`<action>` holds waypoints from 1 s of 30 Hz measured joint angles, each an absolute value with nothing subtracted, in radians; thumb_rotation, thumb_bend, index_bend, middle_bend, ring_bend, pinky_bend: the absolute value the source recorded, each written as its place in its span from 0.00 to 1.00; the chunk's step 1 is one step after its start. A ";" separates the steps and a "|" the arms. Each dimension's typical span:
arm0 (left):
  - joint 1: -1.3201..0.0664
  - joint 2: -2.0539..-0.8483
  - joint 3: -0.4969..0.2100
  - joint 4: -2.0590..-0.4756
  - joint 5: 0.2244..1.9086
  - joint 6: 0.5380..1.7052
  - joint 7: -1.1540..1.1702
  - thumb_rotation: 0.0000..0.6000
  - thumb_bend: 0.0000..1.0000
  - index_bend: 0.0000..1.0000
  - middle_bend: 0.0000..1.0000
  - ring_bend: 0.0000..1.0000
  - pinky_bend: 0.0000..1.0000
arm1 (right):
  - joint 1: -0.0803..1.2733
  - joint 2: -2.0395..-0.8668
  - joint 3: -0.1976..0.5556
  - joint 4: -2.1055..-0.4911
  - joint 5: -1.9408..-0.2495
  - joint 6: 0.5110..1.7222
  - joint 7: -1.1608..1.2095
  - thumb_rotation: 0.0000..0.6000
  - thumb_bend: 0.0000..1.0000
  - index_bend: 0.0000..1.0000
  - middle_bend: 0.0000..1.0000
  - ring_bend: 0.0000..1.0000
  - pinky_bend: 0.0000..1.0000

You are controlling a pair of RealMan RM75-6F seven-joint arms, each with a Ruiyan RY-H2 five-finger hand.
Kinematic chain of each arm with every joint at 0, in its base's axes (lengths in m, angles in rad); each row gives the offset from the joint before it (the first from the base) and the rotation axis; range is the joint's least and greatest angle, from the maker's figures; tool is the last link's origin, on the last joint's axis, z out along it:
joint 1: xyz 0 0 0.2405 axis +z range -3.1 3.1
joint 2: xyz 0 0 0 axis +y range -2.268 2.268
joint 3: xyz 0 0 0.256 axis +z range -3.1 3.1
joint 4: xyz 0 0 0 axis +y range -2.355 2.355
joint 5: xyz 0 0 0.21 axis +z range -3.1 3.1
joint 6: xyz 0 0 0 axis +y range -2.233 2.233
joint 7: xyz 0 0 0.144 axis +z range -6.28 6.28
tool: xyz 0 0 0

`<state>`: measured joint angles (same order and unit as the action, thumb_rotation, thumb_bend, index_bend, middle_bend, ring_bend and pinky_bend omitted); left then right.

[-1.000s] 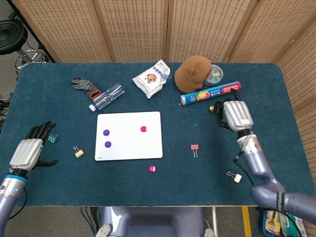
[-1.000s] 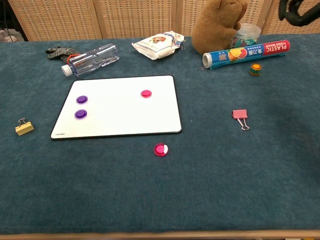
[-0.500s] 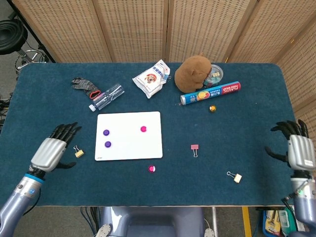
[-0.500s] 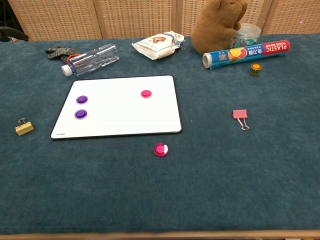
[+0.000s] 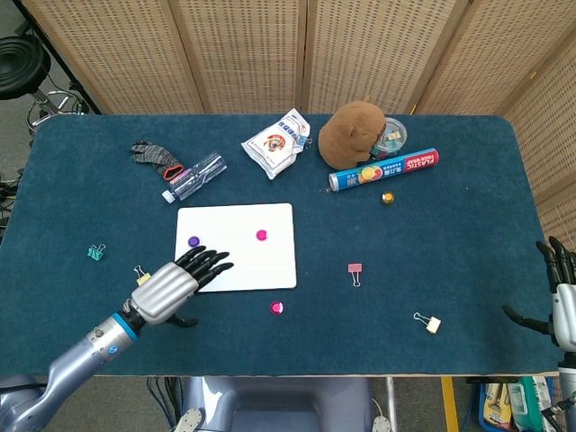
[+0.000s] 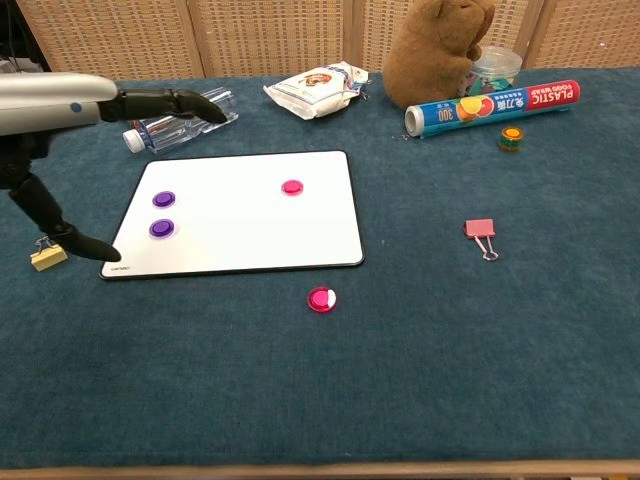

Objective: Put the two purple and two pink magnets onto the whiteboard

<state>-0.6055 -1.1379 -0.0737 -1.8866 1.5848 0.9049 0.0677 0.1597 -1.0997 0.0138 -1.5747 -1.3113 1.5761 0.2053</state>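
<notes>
From the head view, my left hand hung over the lower left corner of the whiteboard, its fingers spread and empty, and it hid the lower purple magnet. The other purple magnet sat on the board just above my fingertips, and one pink magnet lay on the board toward its right side. The second pink magnet lay on the desk just below the board's bottom edge, not on it. My right hand was at the far right edge of the desk, well apart from everything, fingers spread and holding nothing. A pink binder clip lay to the right of the board. From the chest view, my left hand came in from the left above the board, fingers stretched toward a clear bottle behind it, the thumb hanging near the board's lower left corner. Both purple magnets showed near the board's left side, the pink magnet further right, and the loose pink magnet on the desk below the board.
</notes>
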 measured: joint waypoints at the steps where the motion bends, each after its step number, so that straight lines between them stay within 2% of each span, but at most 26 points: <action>1: -0.616 -1.145 -0.078 -1.890 1.577 0.892 0.077 1.00 0.11 0.12 0.00 0.00 0.00 | 0.154 -1.106 0.016 -1.568 -1.315 1.577 0.209 1.00 0.00 0.00 0.00 0.00 0.00; 8: -0.712 -1.239 -0.115 -1.898 1.390 0.773 0.265 1.00 0.19 0.26 0.00 0.00 0.00 | 0.141 -1.127 0.035 -1.538 -1.330 1.558 0.214 1.00 0.00 0.00 0.00 0.00 0.00; 12: -0.760 -1.312 -0.125 -1.888 1.256 0.754 0.386 1.00 0.20 0.28 0.00 0.00 0.00 | 0.138 -1.129 0.043 -1.534 -1.335 1.542 0.215 1.00 0.00 0.01 0.00 0.00 0.00; 20: -0.849 -1.475 -0.106 -1.829 1.044 0.792 0.597 1.00 0.23 0.31 0.00 0.00 0.00 | 0.132 -1.130 0.066 -1.528 -1.338 1.501 0.228 1.00 0.00 0.02 0.00 0.00 0.00; 30: -0.898 -1.568 -0.077 -1.758 0.971 0.845 0.654 1.00 0.25 0.32 0.00 0.00 0.00 | 0.128 -1.132 0.083 -1.523 -1.343 1.466 0.230 1.00 0.00 0.03 0.00 0.00 0.00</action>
<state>-0.8977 -1.5678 -0.0770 -1.7585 0.9706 0.8447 0.6537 0.1275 -1.1319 0.0830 -1.5229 -1.3432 1.4659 0.2299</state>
